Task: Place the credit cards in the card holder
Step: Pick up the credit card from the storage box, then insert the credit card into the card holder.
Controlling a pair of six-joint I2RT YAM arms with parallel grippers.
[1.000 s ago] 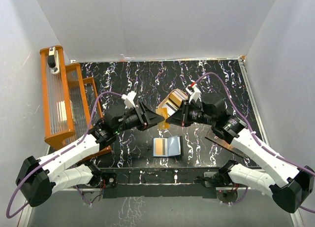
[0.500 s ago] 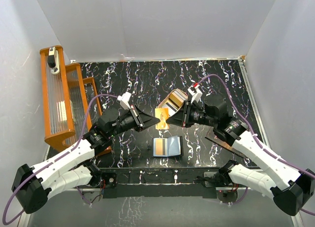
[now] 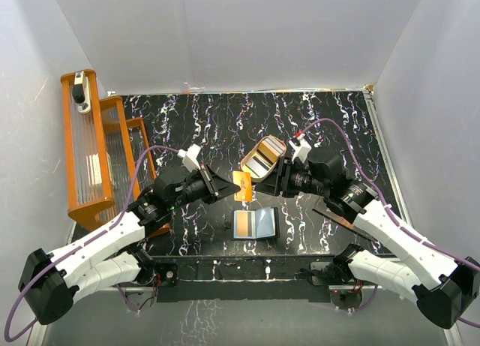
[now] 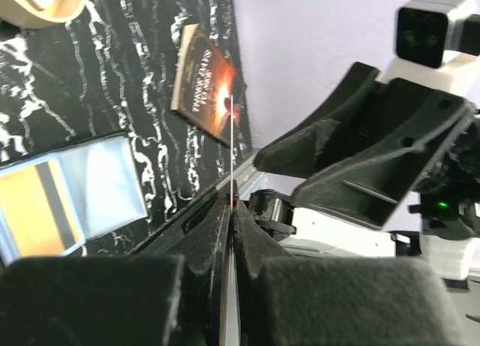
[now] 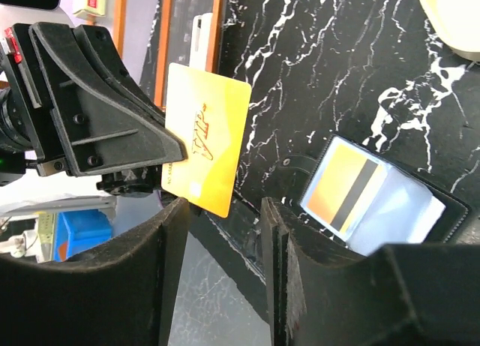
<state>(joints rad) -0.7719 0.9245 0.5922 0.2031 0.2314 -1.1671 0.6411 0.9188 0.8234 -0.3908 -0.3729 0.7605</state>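
Approx. midway, I'd judge: left tool [image 3: 229,185] pinched the gold-orange card [image 3: 242,187] aloft near the open card holder [image 3: 256,223] on the bench [image 3: 330,121], one card seemingly inside, right tool [image 3: 276,182] spread & empty, more apparently waiting in tan tray [image 3: 262,140].

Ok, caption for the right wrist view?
Left gripper pinches a gold-orange card near the open card holder; right gripper open, empty.

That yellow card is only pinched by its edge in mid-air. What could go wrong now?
The left gripper pinches the yellow card by one narrow edge, so it might twist or slip. The card holder lies unheld on the table; pushing the card in could slide it away. The open right gripper is close, so they might bump.
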